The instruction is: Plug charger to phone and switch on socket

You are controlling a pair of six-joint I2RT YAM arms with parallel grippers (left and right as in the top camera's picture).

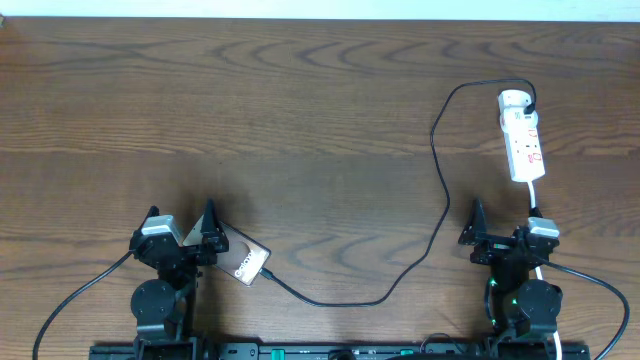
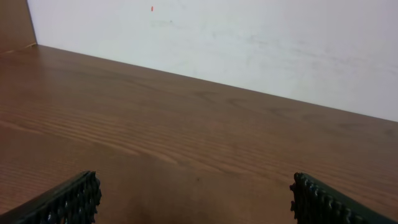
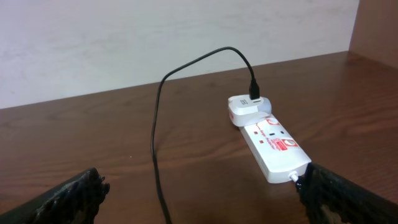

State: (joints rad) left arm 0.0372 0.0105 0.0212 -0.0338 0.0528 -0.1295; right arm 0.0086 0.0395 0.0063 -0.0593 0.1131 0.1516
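Note:
The bronze phone (image 1: 243, 260) lies flat at the front left, partly under my left gripper (image 1: 182, 222), which is open and empty. The black charger cable (image 1: 440, 160) runs from the phone's right end in a long curve to the white adapter (image 1: 514, 100) on the white socket strip (image 1: 524, 140) at the far right. Its tip sits at the phone's edge (image 1: 268, 274). My right gripper (image 1: 503, 220) is open and empty, just in front of the strip. The right wrist view shows the strip (image 3: 273, 146), adapter (image 3: 245, 109) and cable (image 3: 155, 124). The left wrist view shows only bare table.
The strip's white cord (image 1: 535, 205) runs toward me beside the right gripper. The wooden table (image 1: 250, 110) ends at a white wall at the back (image 2: 249, 37).

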